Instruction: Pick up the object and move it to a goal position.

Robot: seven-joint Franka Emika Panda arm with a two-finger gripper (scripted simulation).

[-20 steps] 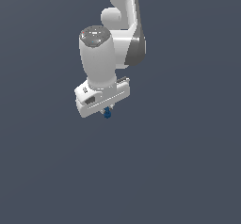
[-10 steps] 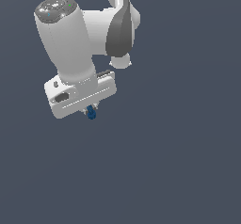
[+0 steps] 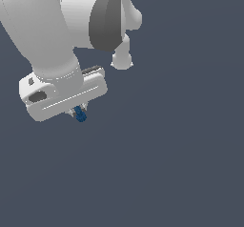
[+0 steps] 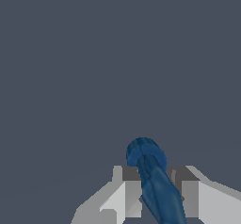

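Note:
The object (image 3: 80, 115) is a tiny dark blue lump poking out below the white gripper (image 3: 78, 113) in the exterior view. In the wrist view it (image 4: 151, 176) looks like a short blue rod with a rounded end, held between the two grey fingers (image 4: 127, 192). The gripper is shut on it and holds it up in the air. The white arm and hand (image 3: 62, 95) fill the upper part of the exterior view's left and hide most of the fingers.
Only a plain dark grey-blue background shows around and below the gripper in both views.
The arm has come much closer to the exterior camera and shifted toward that view's left, looking larger. The blue object has stayed in the shut gripper.

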